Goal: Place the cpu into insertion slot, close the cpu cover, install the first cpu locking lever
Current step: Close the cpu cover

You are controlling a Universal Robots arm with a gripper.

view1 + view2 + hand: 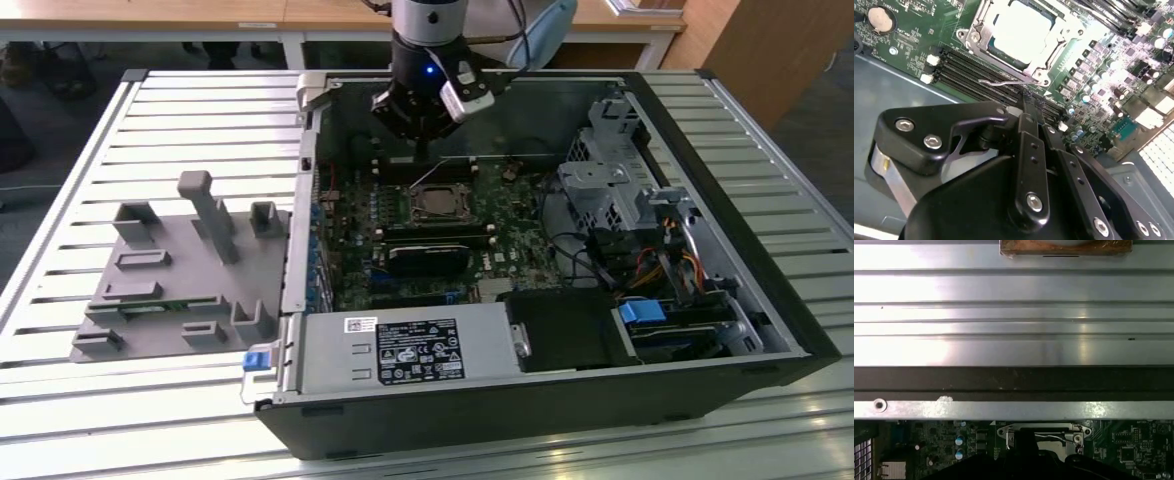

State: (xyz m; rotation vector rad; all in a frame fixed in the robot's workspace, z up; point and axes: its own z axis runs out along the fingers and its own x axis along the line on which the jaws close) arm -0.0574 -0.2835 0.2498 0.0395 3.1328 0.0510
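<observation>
The cpu, pale and square, lies in the insertion slot on the green board, and it also shows mid-board in the exterior view. The silver cpu cover lies down flat around it. A thin wire locking lever runs along the socket's edge, and in the exterior view it stands slanted up. My gripper is shut, with its black tips right at this lever. I cannot tell whether they touch it. In the exterior view the gripper hangs just behind the socket.
Long black memory slots lie between gripper and socket. The open case holds memory sticks, a power supply and a drive cage. A grey fixture sits on the slatted table at the exterior view's left. The case wall is close by.
</observation>
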